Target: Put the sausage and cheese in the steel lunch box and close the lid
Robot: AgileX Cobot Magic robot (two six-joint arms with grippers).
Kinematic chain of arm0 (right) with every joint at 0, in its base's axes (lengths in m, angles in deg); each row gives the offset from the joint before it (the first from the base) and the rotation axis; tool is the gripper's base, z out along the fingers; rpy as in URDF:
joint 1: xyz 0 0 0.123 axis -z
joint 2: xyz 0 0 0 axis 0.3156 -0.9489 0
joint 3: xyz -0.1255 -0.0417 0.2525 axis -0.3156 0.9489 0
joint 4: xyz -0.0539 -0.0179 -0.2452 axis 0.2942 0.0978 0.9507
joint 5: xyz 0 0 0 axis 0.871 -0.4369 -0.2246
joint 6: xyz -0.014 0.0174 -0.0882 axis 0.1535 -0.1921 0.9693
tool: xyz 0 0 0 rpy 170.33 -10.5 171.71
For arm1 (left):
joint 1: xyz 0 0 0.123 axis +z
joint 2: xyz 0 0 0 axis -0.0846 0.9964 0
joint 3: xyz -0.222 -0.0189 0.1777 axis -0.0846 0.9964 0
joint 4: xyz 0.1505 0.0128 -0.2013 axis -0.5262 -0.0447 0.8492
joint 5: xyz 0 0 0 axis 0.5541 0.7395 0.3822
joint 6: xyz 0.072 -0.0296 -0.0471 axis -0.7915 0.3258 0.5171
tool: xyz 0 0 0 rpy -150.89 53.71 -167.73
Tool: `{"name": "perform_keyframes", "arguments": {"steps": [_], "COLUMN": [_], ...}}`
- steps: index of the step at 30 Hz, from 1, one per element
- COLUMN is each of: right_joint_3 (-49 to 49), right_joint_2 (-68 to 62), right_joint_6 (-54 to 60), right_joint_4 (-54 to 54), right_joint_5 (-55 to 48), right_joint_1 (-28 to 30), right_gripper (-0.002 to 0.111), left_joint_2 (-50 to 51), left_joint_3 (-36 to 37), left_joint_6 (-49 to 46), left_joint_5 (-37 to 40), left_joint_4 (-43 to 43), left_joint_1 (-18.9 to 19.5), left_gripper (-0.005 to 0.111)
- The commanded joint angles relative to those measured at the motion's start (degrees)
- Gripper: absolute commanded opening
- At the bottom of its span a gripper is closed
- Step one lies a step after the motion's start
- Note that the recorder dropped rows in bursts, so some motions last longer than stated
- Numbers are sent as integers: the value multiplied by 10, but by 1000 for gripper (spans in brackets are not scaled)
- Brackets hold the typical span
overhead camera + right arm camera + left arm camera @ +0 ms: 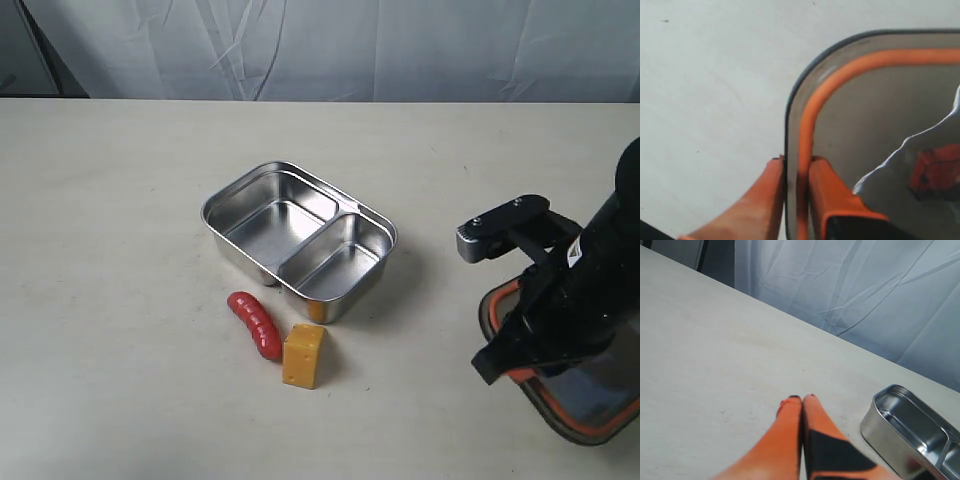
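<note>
Over at the desk's [110,250] near right corner, your right gripper [796,162] is astride the rim of the dark smoky translucent lid [880,115]. Your left gripper [801,399] hangs pinched together. Mid-desk sits the shiny steel lunch box [340,303]; the glossy red sausage [256,325] and yellow holey cheese [303,355] lie just off its near side.

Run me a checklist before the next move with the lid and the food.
1. The steel lunch box is open and both compartments are empty: ok.
2. The sausage and cheese are on the table beside the box, not inside it: not ok.
3. The right hand is astride the rim of the lid, one finger on each side: ok.
4. Whether the lid lies flat or is raised: cannot tell.
5. The left hand is shut and holds nothing: ok.
</note>
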Motion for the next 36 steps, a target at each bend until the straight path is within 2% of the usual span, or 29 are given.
{"name": "perform_keyframes", "arguments": {"steps": [1,3,4,8,10,14,15,17,21,22,23,24,26,31,33,36], "right_joint_3": [-1,-1,-1,-13,-21,-24,-24,-26,-33,-36,-36,-36,-36,-36,-36,-36], "right_joint_2": [-8,-8,-8,-8,-8,-13,-16,-31,-81,-95,-108,-120,-140,-177,-184,-187], "right_joint_6": [-5,-5,-5,-5,-5,-5,-5,-5,-5,-5,-5,-5,-1,20,30,29], "right_joint_4": [-16,-20,-23,-97,-167,-332,-355,-385,-408,-425,-446,-475,-511,-552,-562,-570], "right_joint_5": [32,39,43,65,95,176,189,212,216,216,218,221,222,233,232,231], "right_joint_1": [-1,-1,-1,-1,-1,-1,-1,-1,-1,-1,-1,-1,-1,-1,-1,-1], "right_gripper": [51,64,65,59,47,1,0,8,41,54,61,63,59,38,37,42], "left_joint_2": [-3,-3,-3,-3,-3,-3,-3,-3,-3,-3,-3,-3,-3,-3,-3,-3], "left_joint_3": [2,2,2,2,2,2,2,2,2,2,2,2,2,2,2,2], "left_joint_6": [-1,-1,-1,-1,-1,-1,-1,-1,-1,-1,-1,-1,-1,-1,-1,-1], "left_joint_5": [-2,-2,-2,-2,-2,-2,-2,-2,-2,-2,-2,-2,-2,-2,-2,-2], "left_joint_4": [-5,-5,-5,-5,-5,-5,-5,-5,-5,-5,-5,-5,-5,-5,-5,-5], "left_joint_1": [-1,-1,-1,-1,-1,-1,-1,-1,-1,-1,-1,-1,-1,-1,-1,-1], "left_gripper": [0,0,0,0,0,0,0,0,0,0,0,0,0,0,0,0]}}
